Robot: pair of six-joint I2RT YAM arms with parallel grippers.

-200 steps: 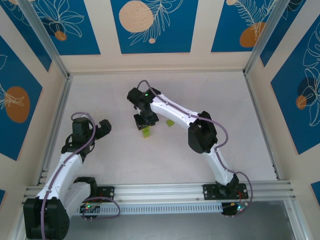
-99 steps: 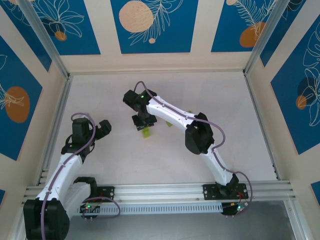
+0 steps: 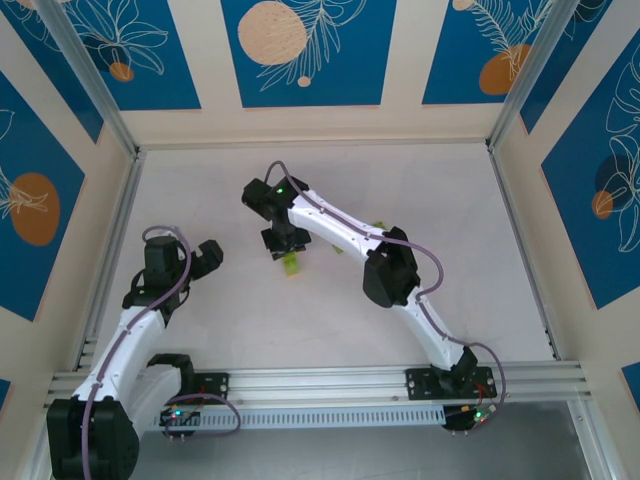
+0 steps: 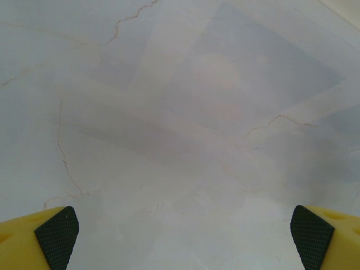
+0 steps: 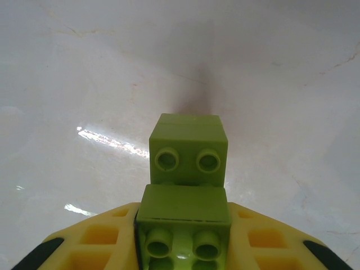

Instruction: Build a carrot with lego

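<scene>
Jaws of the right gripper (image 5: 183,242) clamp narrowly on a lime-green plastic lego stack (image 5: 188,157) near the middle of the white table (image 3: 450,250). Its long axis points to 12 o'clock in the wrist view, studs facing the camera. At 8 o'clock, the left gripper (image 4: 180,236) gapes wide.

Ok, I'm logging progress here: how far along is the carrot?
Early. Done: two lime-green bricks look stacked together. In hand: the right gripper holds that stack by its near brick; the left gripper hangs open over bare table. Left: more green bricks, not yet on the stack.
</scene>
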